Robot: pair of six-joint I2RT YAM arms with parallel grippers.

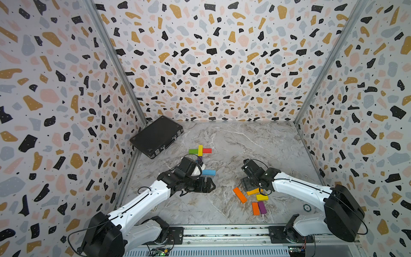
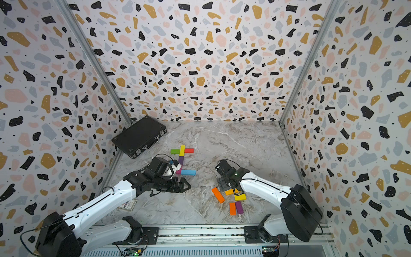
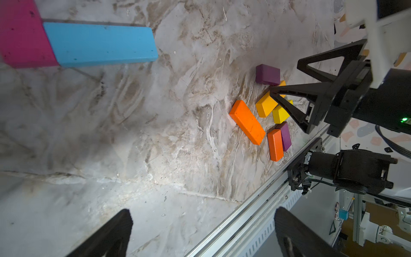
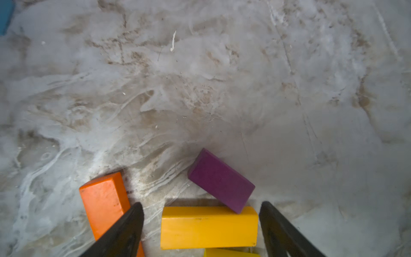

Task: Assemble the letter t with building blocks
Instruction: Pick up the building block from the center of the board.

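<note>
Marble tabletop [image 1: 255, 144] bears flat, brightly coloured building blocks [image 1: 239, 195].

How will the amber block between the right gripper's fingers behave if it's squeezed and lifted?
Probably rigid: the amber block has crisp flat faces, so the right gripper should hold it squarely. It is unlikely to roll, since it lies flat. The purple block appears to rest on its corner, so lifting may nudge or tip that one.

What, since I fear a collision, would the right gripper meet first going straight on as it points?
Probably the amber block, lying between the right gripper's open jaws, though depth is unclear.
</note>
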